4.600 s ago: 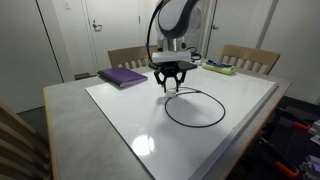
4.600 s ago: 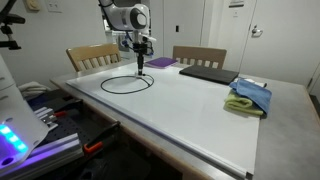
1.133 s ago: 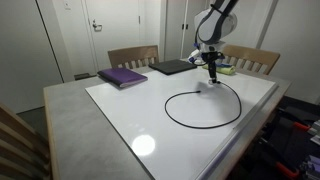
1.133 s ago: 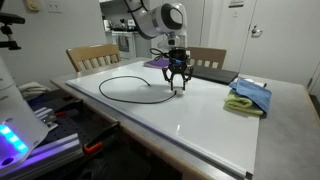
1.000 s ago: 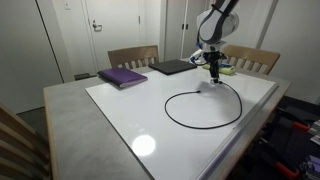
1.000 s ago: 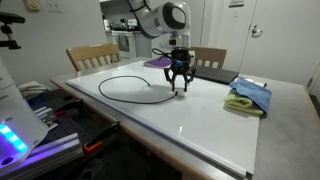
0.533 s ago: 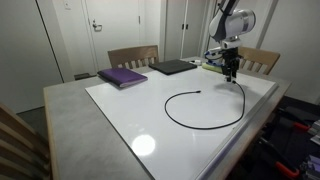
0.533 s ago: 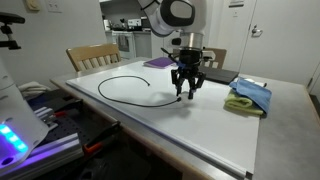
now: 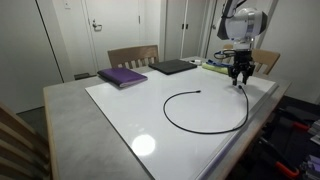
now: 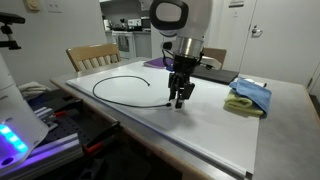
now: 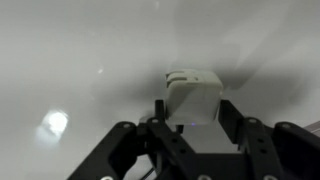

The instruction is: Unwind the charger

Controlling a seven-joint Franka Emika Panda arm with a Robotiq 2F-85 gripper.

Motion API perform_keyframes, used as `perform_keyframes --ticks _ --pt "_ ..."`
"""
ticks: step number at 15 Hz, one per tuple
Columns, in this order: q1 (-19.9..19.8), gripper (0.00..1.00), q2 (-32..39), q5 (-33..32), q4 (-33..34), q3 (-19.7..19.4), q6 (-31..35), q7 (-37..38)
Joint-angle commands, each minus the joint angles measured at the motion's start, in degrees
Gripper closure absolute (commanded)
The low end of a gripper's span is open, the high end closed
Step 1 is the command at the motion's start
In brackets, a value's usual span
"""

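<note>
Where the charger (image 11: pixel 193 97) lies: on the white table (image 9: pixel 120 115), its white plug block between the end effector's opening fingers, its black cable (image 9: pixel 165 110) trailing away in one wide open loop.
Cable: a single curve, not a closed ring; in both exterior views it sweeps round from the end effector and finishes in a free tip (image 9: pixel 200 93) inside the curve (image 10: pixel 95 90).
End effector (image 9: pixel 240 83): pointing straight down, low over the table near one long edge; in the wrist view its two dark fingers (image 11: pixel 235 125) sit against either side of the plug block, letting go of it (image 11: pixel 193 122).
Plug height: cannot tell whether it touches the table (image 10: pixel 180 99).
Laptop (image 9: pixel 172 67): flat and closed, at the far edge, well apart from the loop.
Purple book (image 9: pixel 123 76): flat, beside the laptop, nearer the corner.
Cloths: a blue cloth (image 10: pixel 250 91) lying on a yellow-green cloth (image 10: pixel 240 105), near the end effector.
Chairs (image 9: pixel 133 55): wooden, pushed up to the far side.
</note>
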Motion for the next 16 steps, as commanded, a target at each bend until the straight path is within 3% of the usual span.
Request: perform_keyframes --ticks 1,3,5,6,10,16 --pt "7.10 0.11 8.68 6.31 -0.27 -7.33 -7.62 0.00" --pt "10.50 0.01 11.04 4.52 0.02 -11.07 -10.54 0.02" --pt "12.64 0.00 9.78 -0.21 0.71 -12.87 -10.87 0.02" --pt "11.55 0.00 3.91 -6.92 1.29 -11.03 -7.42 0.00" --pt "12.24 0.00 -2.67 -18.92 5.33 -8.61 -5.98 -1.42" --pt "7.77 0.00 -14.74 -36.54 9.16 2.36 -1.55 -2.56"
